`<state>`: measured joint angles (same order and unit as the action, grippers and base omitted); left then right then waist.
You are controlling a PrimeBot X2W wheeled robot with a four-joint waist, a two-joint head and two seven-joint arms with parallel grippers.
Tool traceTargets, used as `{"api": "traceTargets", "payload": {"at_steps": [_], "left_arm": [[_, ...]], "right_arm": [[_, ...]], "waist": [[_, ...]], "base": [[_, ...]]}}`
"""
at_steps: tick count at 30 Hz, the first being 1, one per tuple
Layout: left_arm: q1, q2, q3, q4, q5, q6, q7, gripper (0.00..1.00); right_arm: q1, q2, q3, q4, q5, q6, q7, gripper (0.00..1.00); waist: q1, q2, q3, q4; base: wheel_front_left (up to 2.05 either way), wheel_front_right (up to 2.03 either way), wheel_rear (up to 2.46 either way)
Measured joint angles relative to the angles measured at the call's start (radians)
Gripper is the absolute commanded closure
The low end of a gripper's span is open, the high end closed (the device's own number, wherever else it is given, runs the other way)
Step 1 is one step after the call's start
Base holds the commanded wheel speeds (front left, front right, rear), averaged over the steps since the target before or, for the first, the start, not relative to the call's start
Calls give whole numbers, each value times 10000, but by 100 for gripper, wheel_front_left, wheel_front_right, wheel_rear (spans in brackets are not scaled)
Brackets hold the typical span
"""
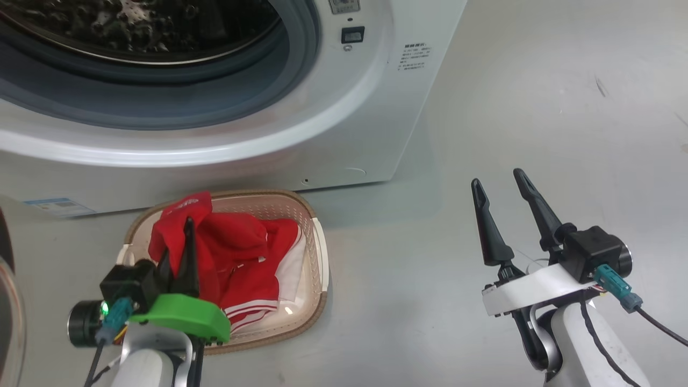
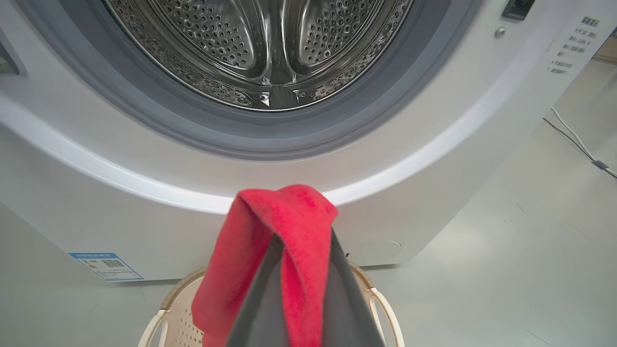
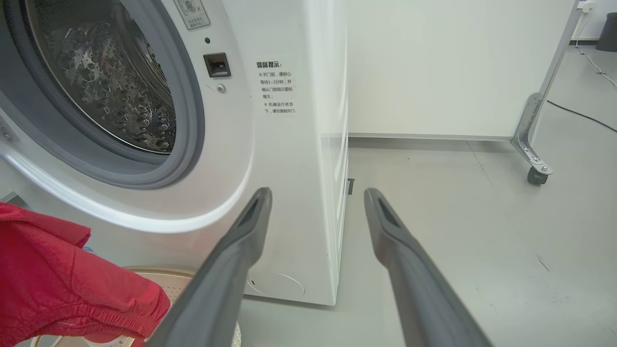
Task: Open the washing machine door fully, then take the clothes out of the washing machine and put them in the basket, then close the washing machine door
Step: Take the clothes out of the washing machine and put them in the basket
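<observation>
The washing machine (image 1: 349, 134) stands with its grey-ringed drum mouth (image 2: 270, 140) uncovered; the steel drum looks bare inside. At the far left edge shows a sliver of the washing machine door (image 1: 6, 301). The cream basket (image 1: 317, 252) sits on the floor in front of the machine and holds the red clothes (image 1: 242, 258). My left gripper (image 1: 188, 226) hangs over the basket, shut on a fold of the clothes (image 2: 289, 217) that drapes over its fingertips. My right gripper (image 1: 497, 178) hovers open above the floor to the right, with nothing between its fingers (image 3: 241, 241).
A blue label sticker (image 1: 59, 206) is on the machine's lower front. A white panel on a castor (image 3: 535, 173) stands behind on the right, and a cable (image 2: 578, 144) runs across the grey floor. Bare floor lies right of the basket.
</observation>
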<state>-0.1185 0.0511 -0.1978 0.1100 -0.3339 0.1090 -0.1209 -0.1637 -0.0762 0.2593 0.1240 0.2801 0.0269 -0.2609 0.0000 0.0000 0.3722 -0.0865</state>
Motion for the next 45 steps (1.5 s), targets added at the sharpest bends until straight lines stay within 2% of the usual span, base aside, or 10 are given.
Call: {"api": "traceTargets", "payload": {"at_steps": [10,16,29,39,40,41,42,43,44,45], "left_arm": [[-1287,4,186,1593,-268,-17,642,100],[-1837,67,307,2752,-539,-303,1018,100],[-2668,50,830,4859,-1244,-453,1106,100],[-3252,42,986,6013,-1386,-763,899,100],[-3313,40,984,6109,-1388,-807,849,87],[-3372,40,986,6211,-1411,-880,842,82],[-3419,40,984,6297,-1415,-894,819,56],[-3451,38,980,6385,-1415,-941,736,35],[-3484,38,976,6506,-1415,-984,669,35],[-3508,33,974,6615,-1415,-1030,648,12]], "right_arm": [[-638,117,190,-255,0,163,0,0],[-922,142,173,-270,2,178,0,0],[-1216,182,52,-278,4,234,0,0],[-1385,205,38,-221,4,234,0,0],[-1389,205,38,-201,4,234,0,0],[-1390,207,38,-192,6,234,0,0],[-1394,207,36,-184,6,236,0,0],[-1401,211,33,-159,6,236,0,0],[-1406,213,19,-127,6,236,0,0],[-1407,215,12,-94,6,236,0,0]], "waist": [[0,0,1061,-481],[0,0,1612,-840],[0,0,2358,-1332],[0,0,2449,-1371],[0,0,2443,-1369],[0,0,2434,-1367],[0,0,2422,-1364],[0,0,2406,-1361],[0,0,2379,-1358],[0,0,2344,-1353]], "base": [[0,0,0],[0,0,0],[0,0,0],[0,0,0],[0,0,0],[0,0,0],[0,0,0],[0,0,0],[0,0,0],[0,0,0]]}}
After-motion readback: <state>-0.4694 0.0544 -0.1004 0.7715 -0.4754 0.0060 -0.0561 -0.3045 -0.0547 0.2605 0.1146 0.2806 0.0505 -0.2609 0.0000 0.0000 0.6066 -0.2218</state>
